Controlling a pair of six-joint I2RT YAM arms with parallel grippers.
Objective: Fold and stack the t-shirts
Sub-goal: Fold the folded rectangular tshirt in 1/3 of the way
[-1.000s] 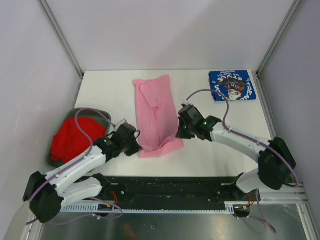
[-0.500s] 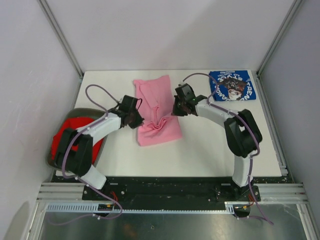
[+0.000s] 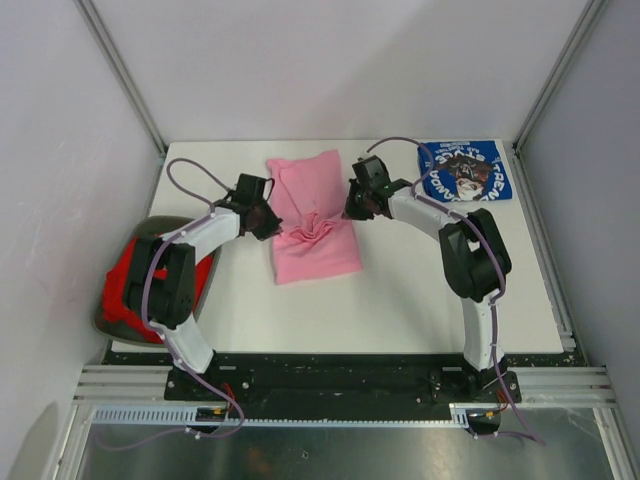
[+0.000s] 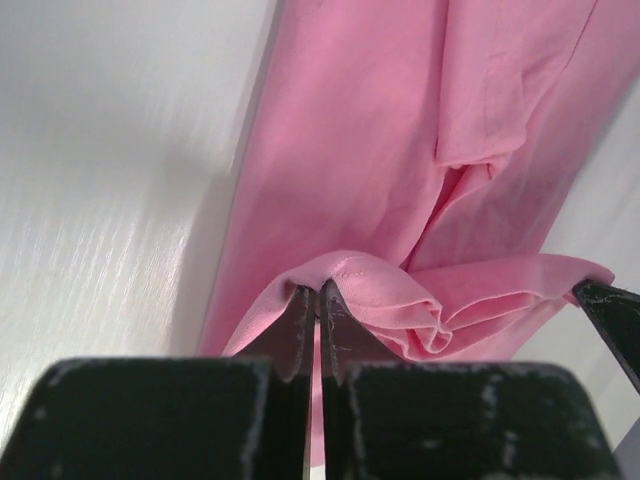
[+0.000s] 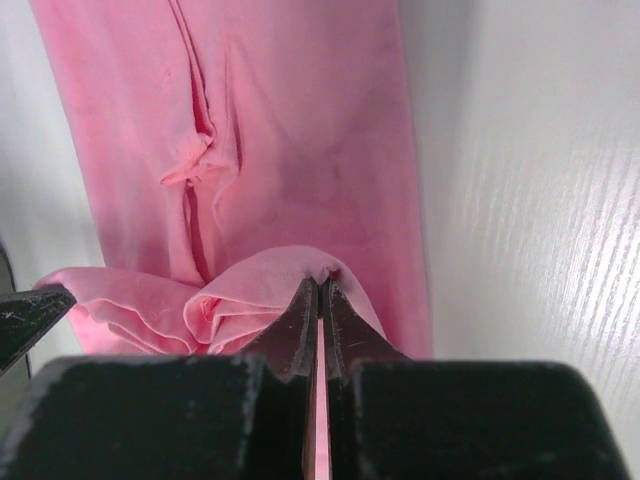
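**Left jaws:** pressed together on a pinch of the hem of the pink t-shirt [image 4: 400, 130], with the cloth peaking over their tips.

**Right jaws:** likewise closed on the hem, at the opposite side. From either wrist view it is hard to tell whether one layer or two sits in the pinch.

**Cloth:** between the two grips the raised hem sags into a soft crumple. The rest of the shirt lies flat as a long strip at the middle of the counter [image 3: 430, 290], running away from the arms. The held edge sits roughly halfway along it.

**Step in hand:** this appears to be the lengthwise fold, near end up to about the middle.
- The two arms should travel at one pace and one height.
- They should spread slightly apart, so that the sag is drawn taut before the hem goes down.
- The hem should meet the middle of the shirt squarely.
- It should be lowered onto the cloth before either grip is let go, lest the soft fabric spring back or skew.

**Surroundings:** the blue t-shirt [image 3: 465, 170] lies folded at the far right corner and is the probable base of the stack. The red t-shirt [image 3: 135, 280] waits in the grey bin [image 3: 103, 322] at the left edge.
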